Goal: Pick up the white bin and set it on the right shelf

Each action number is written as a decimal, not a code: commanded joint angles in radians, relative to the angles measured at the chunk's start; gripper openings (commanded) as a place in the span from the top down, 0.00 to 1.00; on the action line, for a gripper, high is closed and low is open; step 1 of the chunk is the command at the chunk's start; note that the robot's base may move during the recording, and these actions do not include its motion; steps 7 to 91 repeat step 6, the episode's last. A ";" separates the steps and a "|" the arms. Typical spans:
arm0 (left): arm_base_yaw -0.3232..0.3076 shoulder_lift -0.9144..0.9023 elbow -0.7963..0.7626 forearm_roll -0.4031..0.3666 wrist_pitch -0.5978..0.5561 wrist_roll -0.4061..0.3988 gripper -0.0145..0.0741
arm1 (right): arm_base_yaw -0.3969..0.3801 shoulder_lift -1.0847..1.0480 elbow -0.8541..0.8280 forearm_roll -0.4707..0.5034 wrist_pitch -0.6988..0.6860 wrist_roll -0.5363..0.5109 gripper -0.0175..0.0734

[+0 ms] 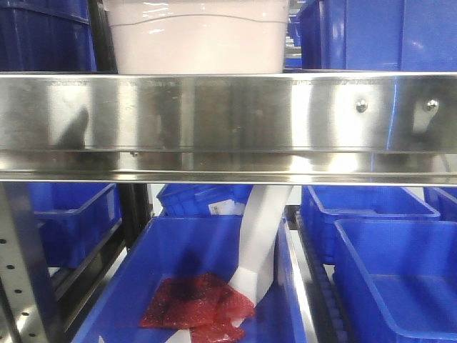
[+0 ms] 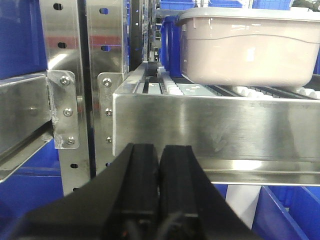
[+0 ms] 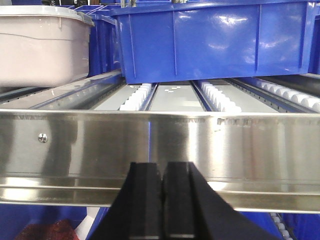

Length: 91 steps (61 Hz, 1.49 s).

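Observation:
The white bin [image 1: 196, 43], off-white and pinkish with a glossy lid, stands on the roller level of the right shelf [image 1: 228, 121], just behind its broad shiny front rail. The left wrist view has the white bin [image 2: 250, 50] up to the right, above the rail of the right shelf [image 2: 215, 130]. My left gripper [image 2: 160, 148] is shut with nothing in it, below and in front of that rail. In the right wrist view the white bin [image 3: 40, 47] is at the far upper left. My right gripper [image 3: 162, 166] is shut and empty too, low before the rail of the right shelf [image 3: 160, 145].
A blue crate [image 3: 215, 40] sits on the rollers right of the bin, and another blue crate [image 1: 43, 36] stands to its left. Below the rail a blue crate [image 1: 164, 250] holds a red bag [image 1: 196, 307] and a white chute [image 1: 260, 236]. Steel uprights [image 2: 65, 100] stand at left.

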 commanded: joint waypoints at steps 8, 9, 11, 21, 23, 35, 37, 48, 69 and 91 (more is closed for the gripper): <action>-0.005 -0.010 -0.001 0.001 -0.092 -0.008 0.97 | -0.007 -0.019 0.000 -0.002 -0.084 -0.006 0.73; -0.005 -0.010 -0.001 0.001 -0.092 -0.008 0.97 | -0.007 -0.019 0.000 -0.002 -0.084 -0.006 0.73; -0.005 -0.010 -0.001 0.001 -0.092 -0.008 0.97 | -0.007 -0.019 0.000 -0.002 -0.084 -0.006 0.73; -0.005 -0.010 -0.001 0.001 -0.092 -0.008 0.97 | -0.007 -0.019 0.000 -0.002 -0.084 -0.006 0.73; -0.005 -0.010 -0.001 0.001 -0.092 -0.008 0.97 | -0.007 -0.019 0.000 -0.002 -0.084 -0.006 0.73; -0.005 -0.010 -0.001 0.001 -0.092 -0.008 0.97 | -0.007 -0.019 0.000 -0.002 -0.084 -0.006 0.73; -0.005 -0.010 -0.001 0.001 -0.092 -0.008 0.97 | -0.007 -0.019 0.000 -0.002 -0.084 -0.006 0.73; -0.005 -0.010 -0.001 0.001 -0.092 -0.008 0.97 | -0.007 -0.019 0.000 -0.002 -0.084 -0.006 0.73; -0.005 -0.010 -0.001 0.001 -0.092 -0.008 0.97 | -0.007 -0.019 0.000 -0.002 -0.084 -0.006 0.73; -0.005 -0.010 -0.001 0.001 -0.092 -0.008 0.97 | -0.007 -0.019 0.000 -0.002 -0.084 -0.006 0.73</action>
